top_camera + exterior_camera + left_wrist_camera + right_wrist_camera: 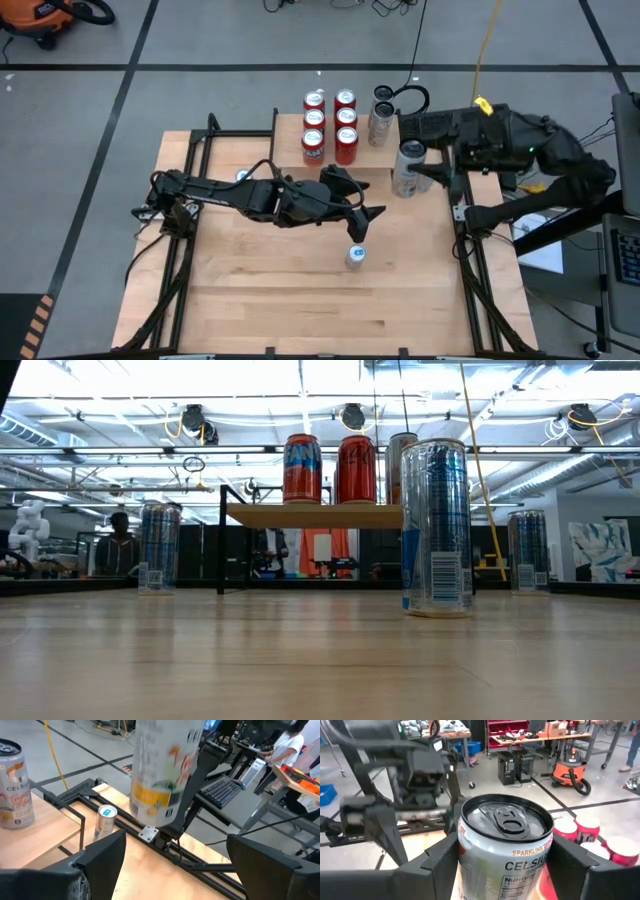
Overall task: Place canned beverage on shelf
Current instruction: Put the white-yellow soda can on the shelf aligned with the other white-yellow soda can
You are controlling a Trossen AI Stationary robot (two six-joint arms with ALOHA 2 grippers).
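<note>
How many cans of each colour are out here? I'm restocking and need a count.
Red cans: 6
Silver Celsius cans: 3
Slim blue cans: 3
Total: 12

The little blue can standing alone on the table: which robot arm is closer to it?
Left. The left end effector hangs open well above the little blue can. The right end effector is farther off near the shelf, gripping a silver can.
</note>
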